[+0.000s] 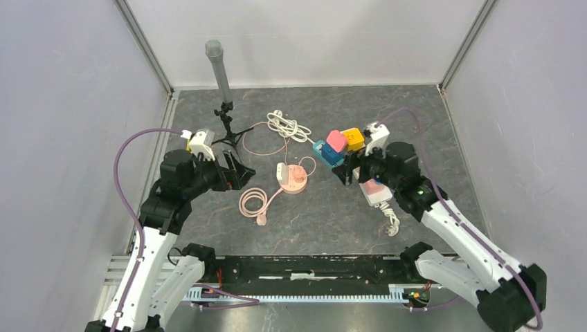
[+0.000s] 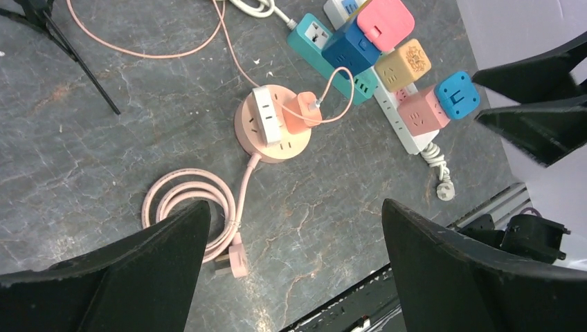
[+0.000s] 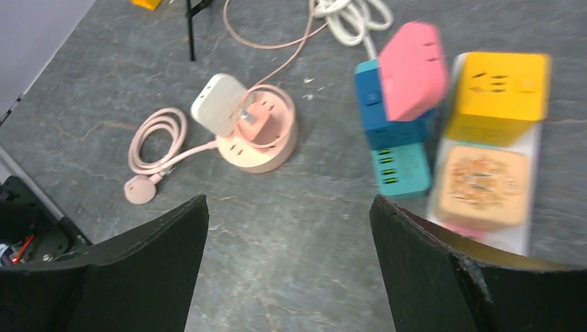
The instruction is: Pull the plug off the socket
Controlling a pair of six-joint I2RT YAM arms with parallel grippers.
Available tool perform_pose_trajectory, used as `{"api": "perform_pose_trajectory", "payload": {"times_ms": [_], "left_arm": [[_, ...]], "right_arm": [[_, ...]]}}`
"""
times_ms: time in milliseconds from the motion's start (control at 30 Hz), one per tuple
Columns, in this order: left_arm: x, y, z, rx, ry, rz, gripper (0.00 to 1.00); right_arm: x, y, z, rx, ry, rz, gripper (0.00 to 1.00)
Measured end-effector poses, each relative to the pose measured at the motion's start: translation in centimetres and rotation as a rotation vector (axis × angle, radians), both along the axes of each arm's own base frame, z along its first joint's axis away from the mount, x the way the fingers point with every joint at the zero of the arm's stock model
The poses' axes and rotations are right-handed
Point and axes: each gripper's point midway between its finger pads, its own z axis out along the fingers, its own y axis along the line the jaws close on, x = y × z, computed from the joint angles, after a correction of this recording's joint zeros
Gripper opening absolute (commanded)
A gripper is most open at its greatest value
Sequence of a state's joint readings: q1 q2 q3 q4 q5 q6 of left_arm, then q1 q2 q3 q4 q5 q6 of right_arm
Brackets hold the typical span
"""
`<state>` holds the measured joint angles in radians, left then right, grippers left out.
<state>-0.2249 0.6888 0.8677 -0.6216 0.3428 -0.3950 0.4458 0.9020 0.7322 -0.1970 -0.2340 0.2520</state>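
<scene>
**Plug (image 2: 266, 114), white and block-shaped, sits in round pink plastic socket (image 2: 277, 146)**

The plug stands upright in the top of the socket, near the middle of the dark grey, stone-patterned bench (image 1: 325, 221). A small salmon plug (image 2: 300, 112) with a thin pink lead sits just beside it in the same socket. The socket's pink cord (image 2: 181, 200) lies coiled on the near side. The left hand (image 2: 294, 211) hangs to the left of the socket, fingers spread wide and holding nothing. The right hand (image 3: 289, 204) hovers by the white power strip (image 2: 410, 135), which is loaded with coloured cube adapters (image 2: 457, 95). Its fingers are also apart and empty.
</scene>
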Motion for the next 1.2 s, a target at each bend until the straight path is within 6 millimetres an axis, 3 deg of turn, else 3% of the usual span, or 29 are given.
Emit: {"api": "perform_pose_trajectory", "payload": {"times_ms": [300, 500, 600, 767, 833, 1033, 1200], "left_arm": [[-0.1, -0.2, -2.5, -0.035, 0.076, 0.028, 1.00], [0.0, -0.2, -3.1, -0.032, 0.098, 0.031, 1.00], [-0.2, -0.1, -3.5, -0.030, 0.105, 0.032, 1.00], [0.0, 0.1, -4.5, -0.016, 0.133, 0.046, 1.00], [0.1, 0.2, -4.8, -0.010, 0.143, 0.053, 1.00], [0.4, 0.2, -5.5, 0.001, 0.171, 0.059, 1.00], [0.8, 0.1, -5.9, -0.002, 0.181, 0.065, 1.00]], "right_arm": [[-1.1, 8.3, -6.0, -0.125, 0.122, -0.025, 0.77], [0.6, 12.0, -7.5, -0.211, 0.124, -0.176, 0.78], [1.9, 12.8, -7.6, -0.215, 0.116, -0.243, 0.73], [3.1, 13.8, -8.5, -0.241, 0.120, -0.267, 0.45], [3.4, 14.3, -9.2, -0.254, 0.129, -0.264, 0.44], [3.6, 14.7, -11.4, -0.302, 0.155, -0.257, 0.60], [4.1, 15.2, -12.8, -0.340, 0.163, -0.254, 0.55]]}}
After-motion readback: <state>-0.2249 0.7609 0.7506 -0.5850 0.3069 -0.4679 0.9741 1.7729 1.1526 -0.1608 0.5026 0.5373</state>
